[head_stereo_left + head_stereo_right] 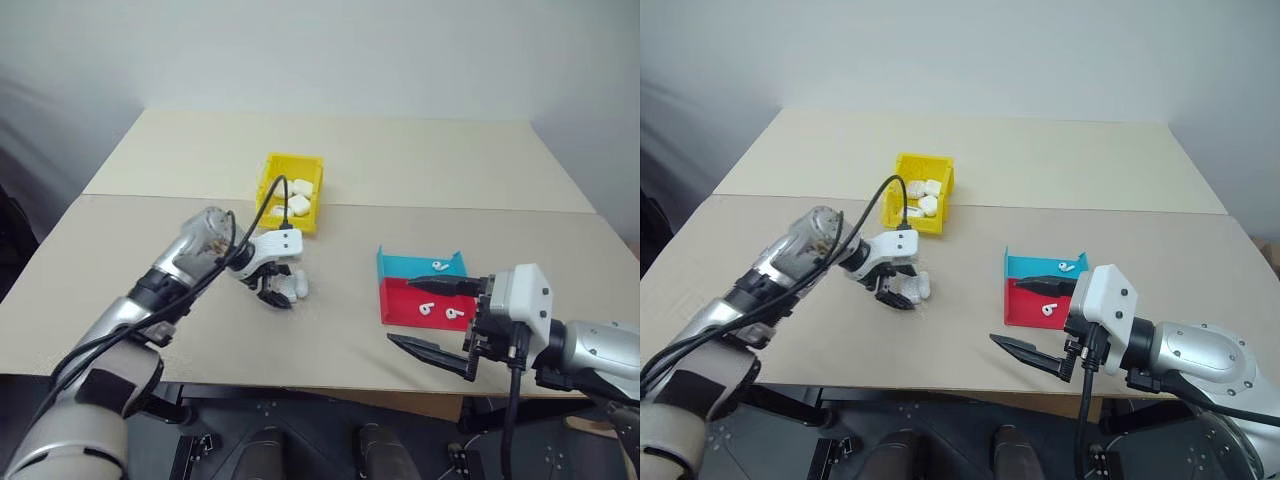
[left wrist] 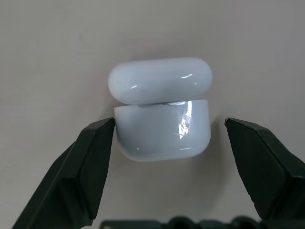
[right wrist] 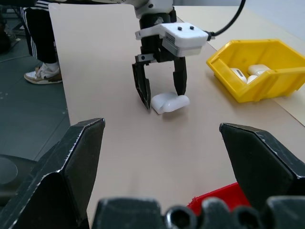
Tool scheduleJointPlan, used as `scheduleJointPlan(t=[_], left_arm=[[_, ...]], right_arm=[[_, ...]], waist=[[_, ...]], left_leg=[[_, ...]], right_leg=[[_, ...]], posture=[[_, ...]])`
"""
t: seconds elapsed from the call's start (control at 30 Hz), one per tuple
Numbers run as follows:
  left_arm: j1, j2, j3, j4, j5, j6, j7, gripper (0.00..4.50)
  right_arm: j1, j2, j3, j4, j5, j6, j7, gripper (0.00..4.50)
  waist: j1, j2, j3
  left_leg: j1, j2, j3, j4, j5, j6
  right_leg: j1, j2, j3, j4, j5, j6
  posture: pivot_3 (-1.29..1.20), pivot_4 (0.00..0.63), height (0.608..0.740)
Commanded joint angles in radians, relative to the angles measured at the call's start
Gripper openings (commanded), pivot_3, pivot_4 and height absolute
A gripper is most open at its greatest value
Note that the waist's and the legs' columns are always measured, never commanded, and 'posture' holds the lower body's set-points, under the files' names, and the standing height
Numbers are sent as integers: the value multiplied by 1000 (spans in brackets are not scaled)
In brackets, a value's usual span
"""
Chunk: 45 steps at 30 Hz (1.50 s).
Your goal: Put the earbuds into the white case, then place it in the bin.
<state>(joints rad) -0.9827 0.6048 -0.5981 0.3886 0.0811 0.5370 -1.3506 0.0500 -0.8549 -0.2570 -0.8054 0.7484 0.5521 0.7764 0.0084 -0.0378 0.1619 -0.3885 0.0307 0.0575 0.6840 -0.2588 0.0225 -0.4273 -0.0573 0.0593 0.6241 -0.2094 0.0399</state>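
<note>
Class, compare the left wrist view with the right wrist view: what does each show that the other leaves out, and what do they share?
Left wrist view alone: the seam between lid and body of the small glossy white earbud case, one black finger touching its side, the other standing apart.

Right wrist view alone: the bright yellow plastic bin holding white cases, a corner of the shallow red tray, the open right pincer, and a person's shoe on the floor.

Both: the open left pincer straddling that case on the beige table.
</note>
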Motion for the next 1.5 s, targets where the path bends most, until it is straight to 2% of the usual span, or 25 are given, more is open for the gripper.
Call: scheduleJointPlan(t=[0.03,0.47,0.8,0.83,0.87,0.93,0.97,1.07,1.13,1.23,1.33,1.4,1.5], left_arm=[[-55,-32,-27,44,54,45,-15,4023],[-63,-15,-56,37,142,-9,-103,4023],[-36,-1,-47,15,187,-20,-98,4023],[-34,-7,-46,18,191,-12,-88,3641],[-30,-12,-46,18,194,-9,-81,3504],[-23,-17,-40,15,193,3,-74,2939],[-20,-18,-37,8,191,7,-74,2797],[-4,-17,-14,-15,178,21,-71,2793],[26,-6,32,-43,153,-12,-49,2793],[97,19,162,-110,74,-73,0,2793],[166,27,349,-197,-79,-70,17,2793],[209,18,455,-289,-176,8,45,2793],[326,-27,610,-470,-330,27,113,2793]], right_arm=[[-7,6,-23,-33,0,-23,-13,4500],[-5,15,-12,-39,-8,-31,-26,4500],[-3,27,-6,-41,-20,-33,-20,4500],[-4,27,-5,-41,-21,-34,-20,4500],[-7,27,-4,-40,-22,-33,-20,4500],[-12,26,-2,-38,-22,-32,-21,4500],[-12,25,-4,-38,-21,-32,-20,4500],[-9,22,-9,-39,-21,-32,-16,4500],[-8,20,-11,-39,-21,-32,-14,4500],[0,22,-20,-41,-17,-32,-13,4500],[11,24,-32,-38,-14,-36,-8,4500],[15,25,-40,-29,-14,-40,-4,4500],[-7,26,-43,1,-5,-42,1,4500]], waist=[[0,0,0],[-22,0,0],[-23,0,0],[-22,0,0],[-22,0,0],[-22,0,0],[-21,0,0],[-22,0,0],[-22,0,0],[-22,1,0],[-21,0,0],[-21,0,0],[-21,1,-1]], left_leg=[[0,0,0,0,0,0],[1,1,-1,0,-1,1],[1,1,-1,0,-1,1],[1,1,-1,0,-1,1],[1,1,-1,0,-1,1],[1,0,-1,0,0,1],[1,0,-1,0,0,1],[2,0,-1,0,0,1],[2,0,-1,0,0,1],[3,1,-1,0,-1,1],[1,1,-2,0,0,1],[0,1,-2,1,0,1],[0,1,-3,1,-1,1]], right_leg=[[0,0,0,0,0,0],[0,1,0,1,0,0],[0,1,0,2,0,0],[0,1,0,2,0,0],[0,1,0,2,0,0],[1,0,0,2,0,0],[1,0,0,2,0,0],[1,0,0,2,0,0],[1,0,0,2,0,0],[1,0,1,2,0,0],[0,0,1,2,1,-2],[-1,0,0,2,2,-2],[-1,-1,0,3,1,-2]], posture=[[0,150,740],[0,150,740],[0,150,740],[0,150,740],[0,150,740],[0,150,740],[0,150,740],[0,150,740],[0,150,740],[0,150,740],[0,150,740],[0,150,740],[0,150,740]])
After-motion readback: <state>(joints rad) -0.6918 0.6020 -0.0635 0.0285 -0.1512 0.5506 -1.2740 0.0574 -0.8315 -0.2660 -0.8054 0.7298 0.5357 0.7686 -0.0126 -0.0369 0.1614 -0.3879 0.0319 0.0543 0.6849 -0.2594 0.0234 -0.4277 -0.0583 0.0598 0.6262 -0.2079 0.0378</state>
